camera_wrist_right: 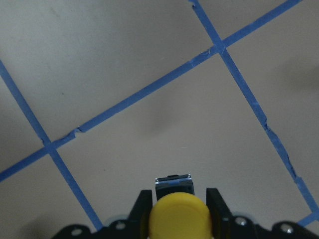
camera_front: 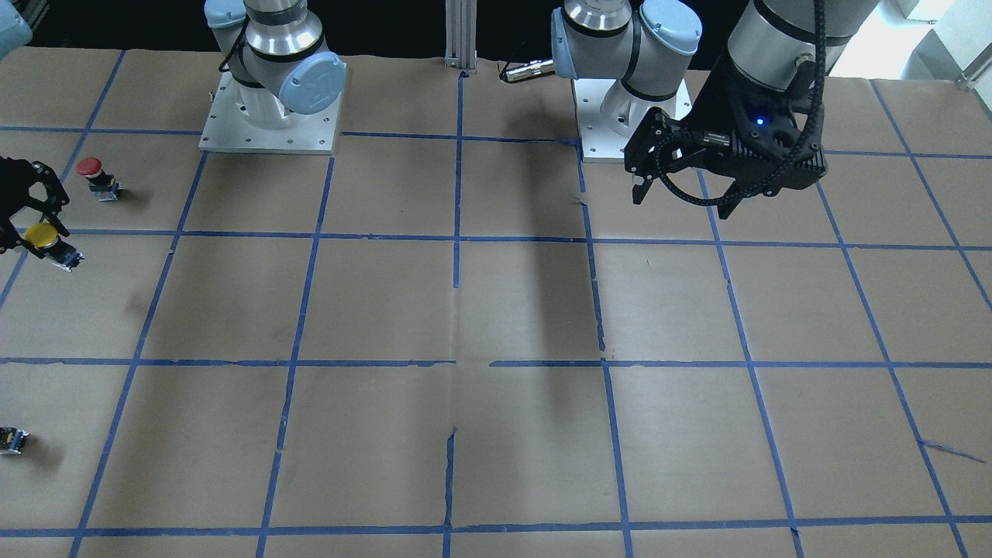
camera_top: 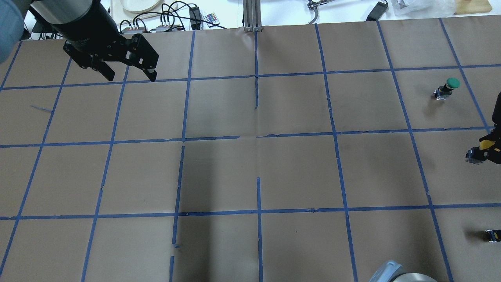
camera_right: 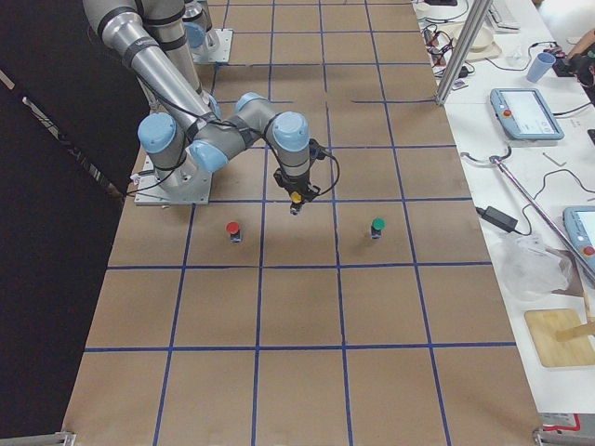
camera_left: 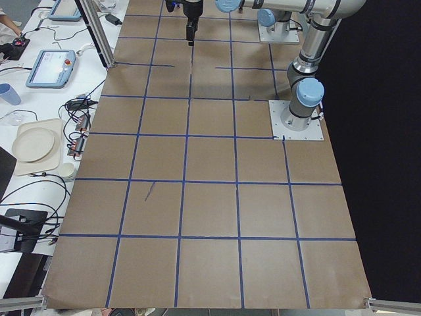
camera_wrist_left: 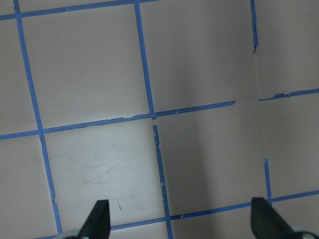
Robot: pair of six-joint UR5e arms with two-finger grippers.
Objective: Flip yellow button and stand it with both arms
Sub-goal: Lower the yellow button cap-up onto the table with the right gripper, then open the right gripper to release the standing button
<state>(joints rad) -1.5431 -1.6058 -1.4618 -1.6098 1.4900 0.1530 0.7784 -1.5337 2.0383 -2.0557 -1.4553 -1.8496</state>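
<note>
My right gripper is shut on the yellow button, with a finger on each side of its round cap. The black body and grey base point away from the wrist, towards the paper. The button hangs tilted above the table at the robot's right edge. My left gripper is open and empty, high over the far left of the table. Its two fingertips show over bare paper in the left wrist view.
A red-capped button stands near the right gripper on the robot's side. A green-capped button stands beyond it. The red-capped button's dark base shows at the edge of the top view. The brown paper carries a blue tape grid.
</note>
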